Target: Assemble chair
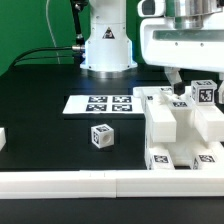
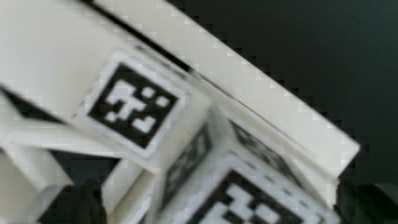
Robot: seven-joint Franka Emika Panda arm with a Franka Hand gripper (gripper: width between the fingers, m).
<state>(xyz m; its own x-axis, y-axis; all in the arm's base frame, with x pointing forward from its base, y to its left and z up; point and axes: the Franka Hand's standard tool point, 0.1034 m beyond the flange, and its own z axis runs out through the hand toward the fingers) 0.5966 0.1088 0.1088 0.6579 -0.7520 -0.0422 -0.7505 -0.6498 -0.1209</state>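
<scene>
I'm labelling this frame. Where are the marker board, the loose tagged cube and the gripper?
marker board [image 1: 82, 103], exterior view, bare white end at that view's left.
cube [image 1: 101, 136], exterior view, its tagged front face.
gripper [image 1: 181, 90], exterior view, between the fingertips above the chair parts.

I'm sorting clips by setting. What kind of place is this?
Likely a robotics lab bench: a black table with the arm's white base mounted on it, a marker board, and tagged white chair parts.

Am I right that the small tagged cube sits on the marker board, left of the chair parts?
Not quite. In the exterior view the cube sits on the black table, in front of the marker board, not on it. It is left of the chair parts.
</scene>
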